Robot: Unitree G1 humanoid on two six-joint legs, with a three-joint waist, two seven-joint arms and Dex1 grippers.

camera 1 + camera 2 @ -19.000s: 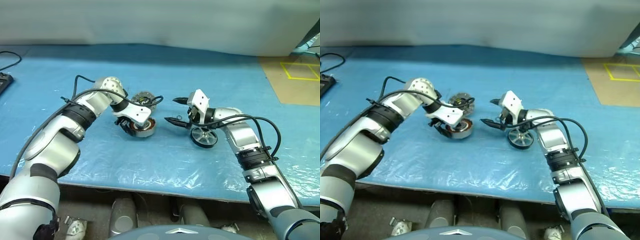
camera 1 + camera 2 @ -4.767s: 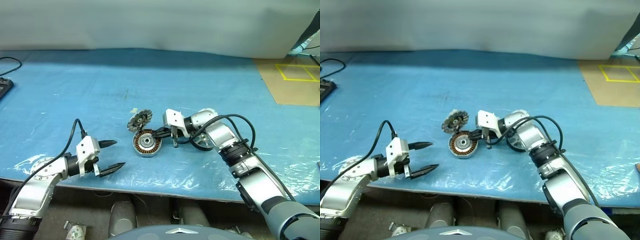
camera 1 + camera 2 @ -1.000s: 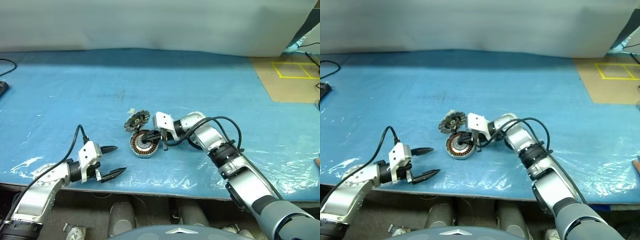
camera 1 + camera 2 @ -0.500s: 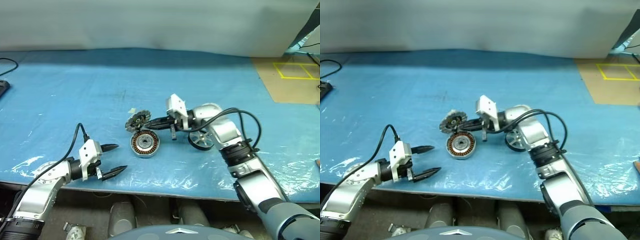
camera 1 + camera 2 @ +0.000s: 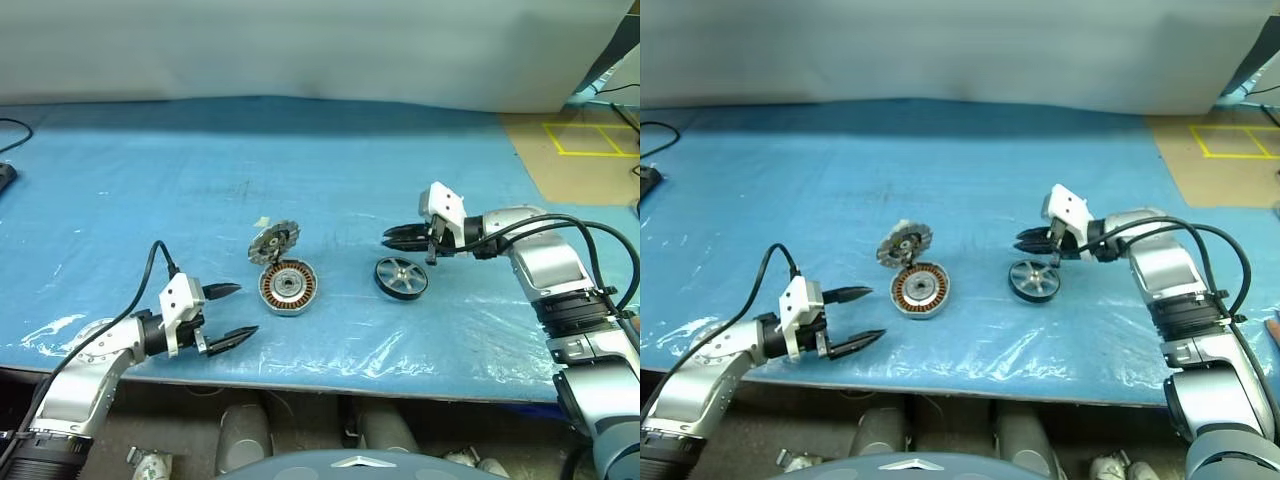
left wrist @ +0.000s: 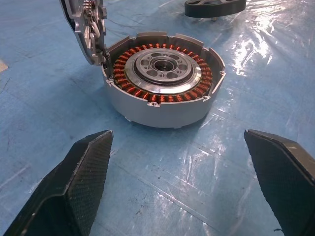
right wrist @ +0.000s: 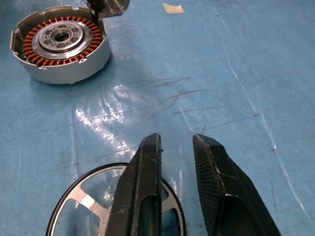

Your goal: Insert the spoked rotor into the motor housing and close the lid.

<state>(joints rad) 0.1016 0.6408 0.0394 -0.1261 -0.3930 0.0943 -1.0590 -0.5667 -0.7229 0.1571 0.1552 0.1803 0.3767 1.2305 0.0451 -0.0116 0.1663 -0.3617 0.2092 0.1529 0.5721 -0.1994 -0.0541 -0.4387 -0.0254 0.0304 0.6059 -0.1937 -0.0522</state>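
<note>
Nearest to us, our left gripper (image 5: 228,316) hangs low over the front edge of the blue sheet (image 5: 330,150), its fingers spread as wide as they go and holding nothing. They point toward the motor housing (image 5: 289,286), which lies flat a little farther in, its open face up. Our left wrist view gives what the head views cannot: the copper windings (image 6: 162,96) form a full ring around a silver hub (image 6: 163,65) with a dark centre hole, and nothing sits in that opening.

To the right of the housing and well apart from it, the spoked rotor (image 5: 401,277) lies tilted on the sheet, its axis leaning off vertical, black rim outward. Our right gripper (image 5: 399,239) hovers just behind and above it, pointing left and slightly down. From the head views its fingers look nearly together; our right wrist view shows a narrow gap between them and nothing in it, with the rotor's rim and silver spokes directly beneath the fingers.

Just behind the housing the lid (image 5: 274,242) stands tilted on its edge, leaning against the housing's far rim, ribbed face and dark centre turned toward us. A small pale scrap (image 7: 173,8) lies on the sheet beyond it
</note>
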